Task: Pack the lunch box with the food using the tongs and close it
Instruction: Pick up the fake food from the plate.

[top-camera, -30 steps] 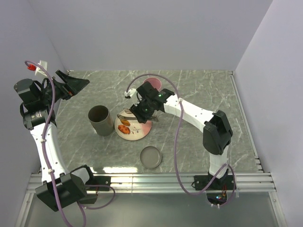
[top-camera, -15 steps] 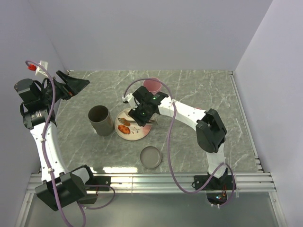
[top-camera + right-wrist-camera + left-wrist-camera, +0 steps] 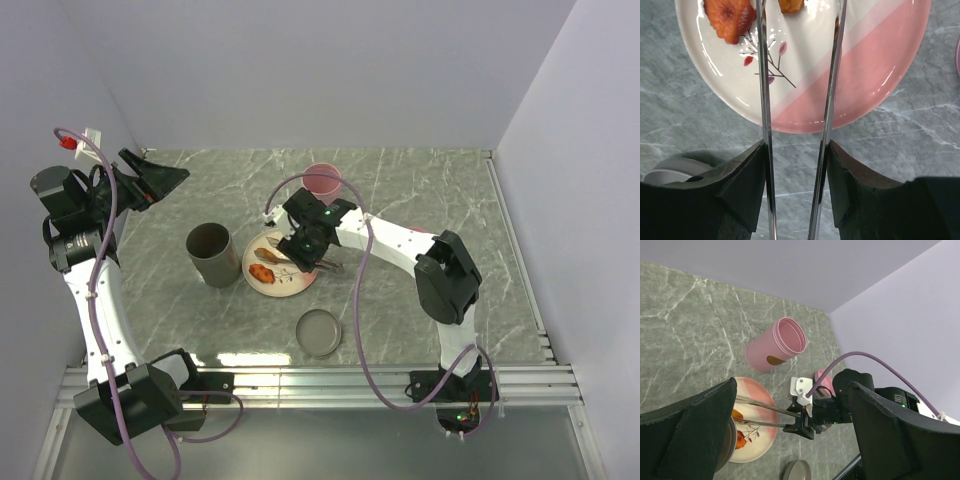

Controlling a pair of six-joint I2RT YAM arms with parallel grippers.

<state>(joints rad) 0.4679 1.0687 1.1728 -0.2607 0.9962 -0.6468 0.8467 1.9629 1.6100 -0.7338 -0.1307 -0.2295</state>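
My right gripper (image 3: 796, 150) is shut on the silver tongs (image 3: 763, 100), its fingers pressing on the outside of both arms. The tongs reach out over the pink-and-white plate (image 3: 865, 65), and their arms straddle one orange-brown chunk of food (image 3: 790, 5); a second chunk (image 3: 730, 17) lies to its left. In the top view the right gripper (image 3: 310, 240) hovers at the plate's (image 3: 290, 285) far edge. The grey round lunch box (image 3: 212, 255) stands open just left of the plate, its lid (image 3: 318, 332) in front. My left gripper (image 3: 150, 178) is open and raised at the far left.
A pink cup (image 3: 777, 345) stands upright behind the plate, seen in the top view as a pink cup (image 3: 322, 180). A small pink disc (image 3: 822, 381) lies by the right gripper. Walls close in the marble table on three sides.
The right arm has moved toward the plate, bringing the tongs lower over the chunks, with its grip a little tighter. The left arm has stayed still.
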